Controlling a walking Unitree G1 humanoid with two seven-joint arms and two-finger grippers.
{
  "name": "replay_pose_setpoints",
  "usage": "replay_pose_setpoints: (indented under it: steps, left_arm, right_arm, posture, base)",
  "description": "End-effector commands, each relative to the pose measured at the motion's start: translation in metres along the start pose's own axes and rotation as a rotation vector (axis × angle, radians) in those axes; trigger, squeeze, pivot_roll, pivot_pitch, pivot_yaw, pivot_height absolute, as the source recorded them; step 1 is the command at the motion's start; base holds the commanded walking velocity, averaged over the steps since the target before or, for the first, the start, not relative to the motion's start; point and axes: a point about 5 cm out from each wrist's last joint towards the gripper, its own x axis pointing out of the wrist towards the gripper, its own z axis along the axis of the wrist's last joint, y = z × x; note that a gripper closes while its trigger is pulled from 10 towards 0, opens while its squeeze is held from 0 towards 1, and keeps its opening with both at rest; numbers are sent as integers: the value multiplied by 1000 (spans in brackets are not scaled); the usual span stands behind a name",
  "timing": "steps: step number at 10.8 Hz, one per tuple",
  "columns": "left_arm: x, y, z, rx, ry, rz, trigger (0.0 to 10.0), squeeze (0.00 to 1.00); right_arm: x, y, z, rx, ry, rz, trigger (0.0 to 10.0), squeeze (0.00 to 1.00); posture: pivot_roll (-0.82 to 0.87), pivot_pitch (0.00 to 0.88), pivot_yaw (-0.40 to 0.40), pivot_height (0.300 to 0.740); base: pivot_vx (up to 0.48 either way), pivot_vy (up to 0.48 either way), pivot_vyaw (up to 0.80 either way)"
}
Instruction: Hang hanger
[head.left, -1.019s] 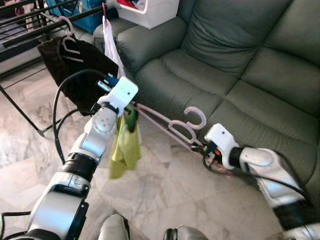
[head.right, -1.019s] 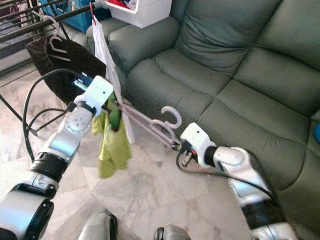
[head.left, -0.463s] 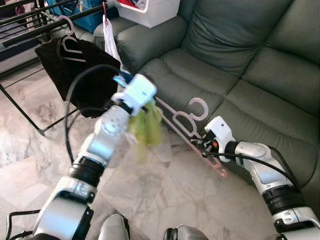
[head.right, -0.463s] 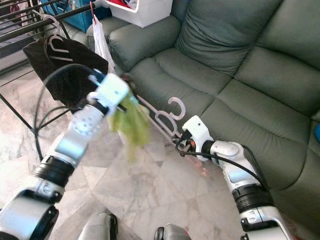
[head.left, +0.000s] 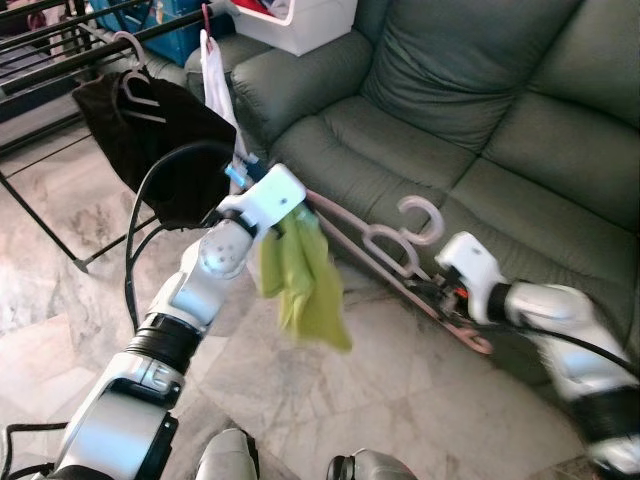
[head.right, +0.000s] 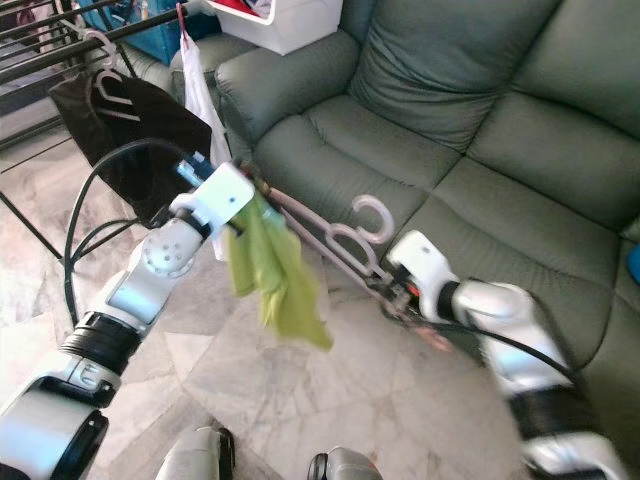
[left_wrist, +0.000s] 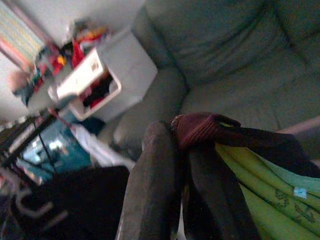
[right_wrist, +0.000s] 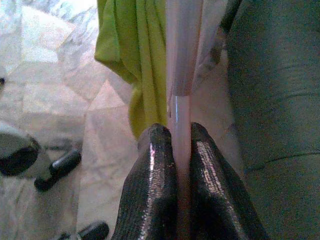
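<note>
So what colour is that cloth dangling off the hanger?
Yellow-green: the cloth hangs from the pink hanger, clearest in the left eye view.

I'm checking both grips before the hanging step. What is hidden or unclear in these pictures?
- Left gripper: left wrist view shows it shut on the green cloth; the hanger end is hidden beneath.
- Right forearm: motion-blurred in both eye views.
- Pink hanger: far end covered by cloth.
- Drying rack: cut off by the frame edge.

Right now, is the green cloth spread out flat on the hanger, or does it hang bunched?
Bunched. The green cloth hangs in folds from one end of the pink hanger, by the left gripper; the right gripper clamps the other end.
</note>
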Motion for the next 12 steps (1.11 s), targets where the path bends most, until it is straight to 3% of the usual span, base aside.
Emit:
replay_pose_setpoints:
  steps: [1,4,6,7,8,9,10,11,12]
  left_arm:
    - [-1,4,-5,-119,26,-23,10000,0]
    - [-28,-18,-26,-480,127,-28,10000,0]
    - [-43,-28,-28,-615,127,20,10000,0]
    - [-45,-30,-26,-636,117,34,10000,0]
    - [-51,-42,-18,-600,66,-55,10000,0]
    - [-51,-43,-12,-548,7,-145,10000,0]
    - [-49,-35,-9,-498,-17,-160,10000,0]
    - [-45,-27,-6,-510,-44,-148,10000,0]
    - [-41,-16,3,-385,-137,-91,10000,0]
  right_arm:
    - [-7,0,2,-11,-7,4,10000,0]
    - [-10,21,-11,-39,33,59,10000,0]
    - [-17,19,-12,-115,103,76,10000,0]
    - [-20,16,-10,-127,108,67,10000,0]
    - [-28,11,-4,-142,117,61,10000,0]
    - [-35,9,-2,-143,129,62,10000,0]
    - [-41,12,0,-145,144,99,10000,0]
    - [-44,18,5,-155,147,138,10000,0]
    - [-43,27,18,-159,104,169,10000,0]
  posture:
    - [-62,79,-61,740]
    - [-66,72,-66,740]
    - [-76,90,-68,740]
    - [-77,96,-67,740]
    - [-80,106,-57,740]
    - [-76,111,-51,740]
    - [-74,114,-47,740]
    - [-72,115,-36,740]
    - [-76,112,-30,740]
  base:
    - [0,0,0]
    - [0,0,0]
    - [0,0,0]
    - [0,0,0]
    - [0,0,0]
    - [0,0,0]
    - [0,0,0]
    - [0,0,0]
    - [0,0,0]
